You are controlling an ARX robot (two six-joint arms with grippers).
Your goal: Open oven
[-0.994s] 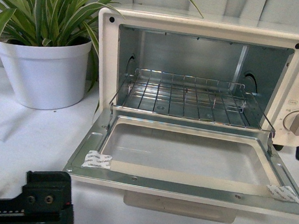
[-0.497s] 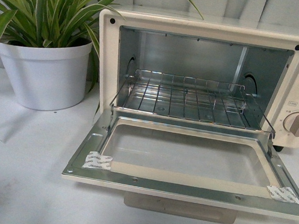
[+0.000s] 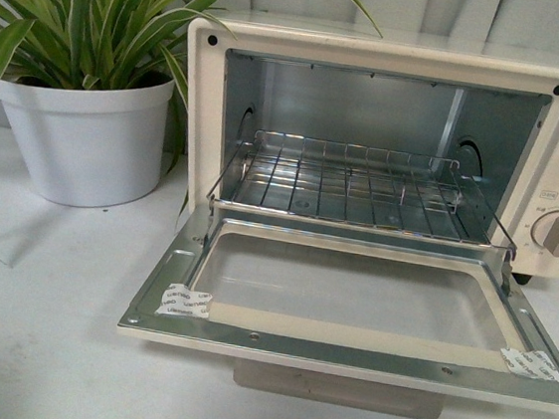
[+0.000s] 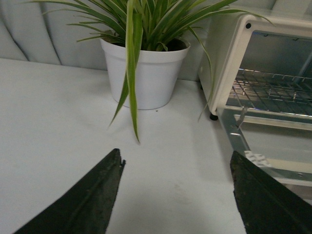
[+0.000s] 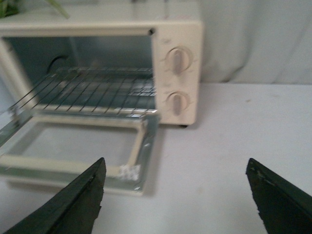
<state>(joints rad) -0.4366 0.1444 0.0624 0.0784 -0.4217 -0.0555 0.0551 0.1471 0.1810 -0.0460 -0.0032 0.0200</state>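
A plain white counter (image 3: 35, 344) runs across the whole scene, evenly lit with only soft shadows. Behind it hangs a pale grey-white curtain (image 5: 253, 39) in vertical folds, closing off the back. A spider plant (image 4: 146, 19) in a white pot (image 4: 144, 73) stands on the counter ahead of the left jaws, close to the curtain.

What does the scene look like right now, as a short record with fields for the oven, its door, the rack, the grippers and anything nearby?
oven: cream-white, on white table
door: folded fully down, glass window facing up
wire rack: inside, bare
knobs: two, right side
left gripper: open, holding nothing
right gripper: open, holding nothing
potted plant: left of oven
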